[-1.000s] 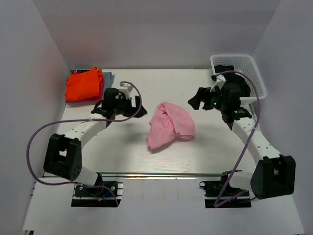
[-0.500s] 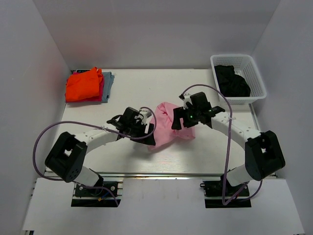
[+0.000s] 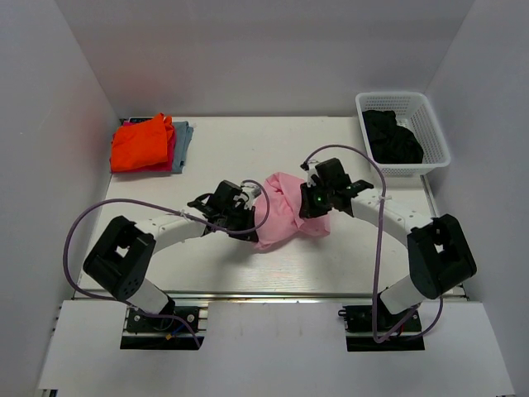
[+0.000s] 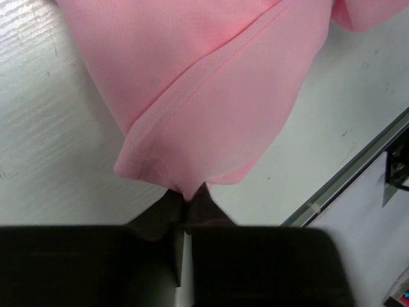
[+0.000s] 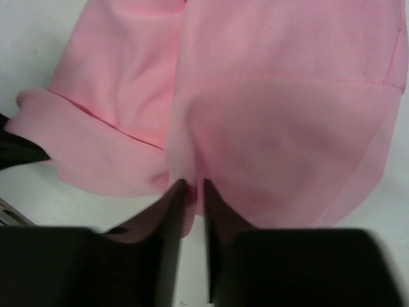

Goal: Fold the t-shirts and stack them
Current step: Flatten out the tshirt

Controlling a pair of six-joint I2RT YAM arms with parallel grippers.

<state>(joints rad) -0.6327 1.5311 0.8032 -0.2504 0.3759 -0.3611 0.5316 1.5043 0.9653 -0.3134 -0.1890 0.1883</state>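
Pinching a hem at the 8 o'clock edge of the crumpled light pink soft-cloth t-shirt [image 3: 285, 217], the left gripper [image 4: 185, 199] has its two dark fingers drawn almost together, with only a thin fold of pink cloth between them. At the shirt's 2 o'clock side the right gripper [image 5: 192, 192] is likewise narrowed onto a bunched ridge of the same cloth, which fills the slim gap between its fingers. The shirt lies in a loose heap at the middle of the white table [image 3: 223, 149], resting on the surface between the two arms.

Farther back, at the table's 10 o'clock corner, sits a stack with a bright orange folded t-shirt [image 3: 140, 145] on top and a grey-blue folded t-shirt [image 3: 184, 132] showing from beneath its right edge. At the 2 o'clock corner stands a white plastic lattice basket [image 3: 395, 96] with a black crumpled t-shirt [image 3: 393, 139] bundled inside it.
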